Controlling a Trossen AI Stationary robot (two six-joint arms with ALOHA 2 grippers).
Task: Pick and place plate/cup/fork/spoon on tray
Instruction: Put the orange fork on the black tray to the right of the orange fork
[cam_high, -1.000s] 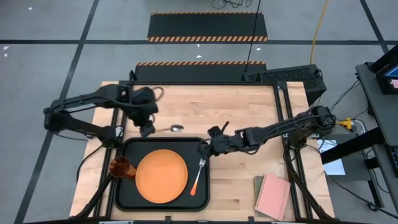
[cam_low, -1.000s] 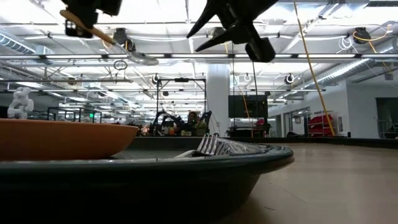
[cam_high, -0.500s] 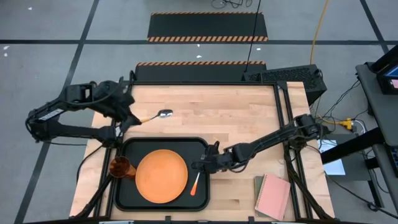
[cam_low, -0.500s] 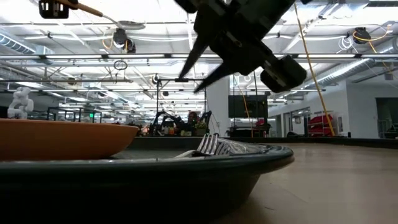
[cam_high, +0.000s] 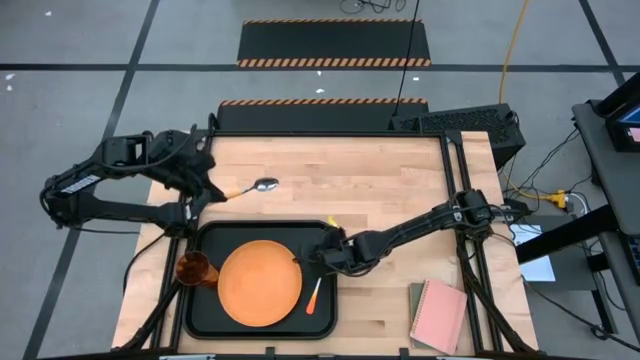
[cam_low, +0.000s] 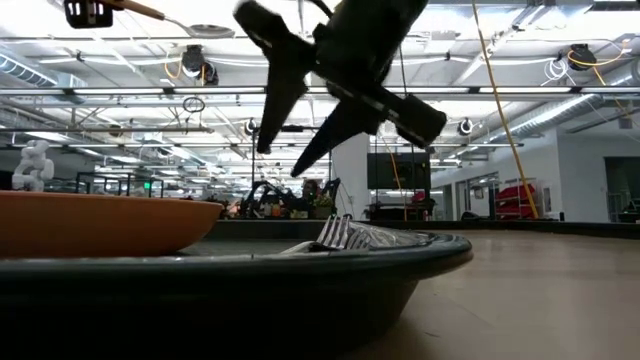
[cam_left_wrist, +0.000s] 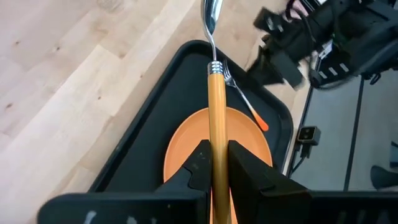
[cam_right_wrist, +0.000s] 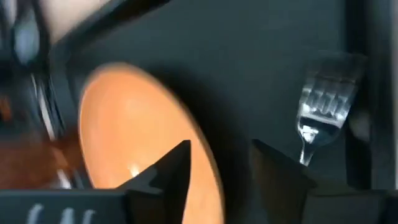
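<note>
Left gripper (cam_left_wrist: 213, 163) is clamped on the spoon (cam_high: 251, 187) handle, bowl pointing right; right gripper (cam_right_wrist: 219, 163), fingers apart, hovers over the tray (cam_high: 205, 240) between plate (cam_high: 259, 282) and fork (cam_high: 315, 293)

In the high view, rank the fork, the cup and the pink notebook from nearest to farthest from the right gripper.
Measured from the right gripper, open over the tray's right part:
1. The fork, on the tray just beside the gripper.
2. The cup, at the tray's left edge, past the plate.
3. The pink notebook, on the table's right front corner, slightly farther off.
</note>
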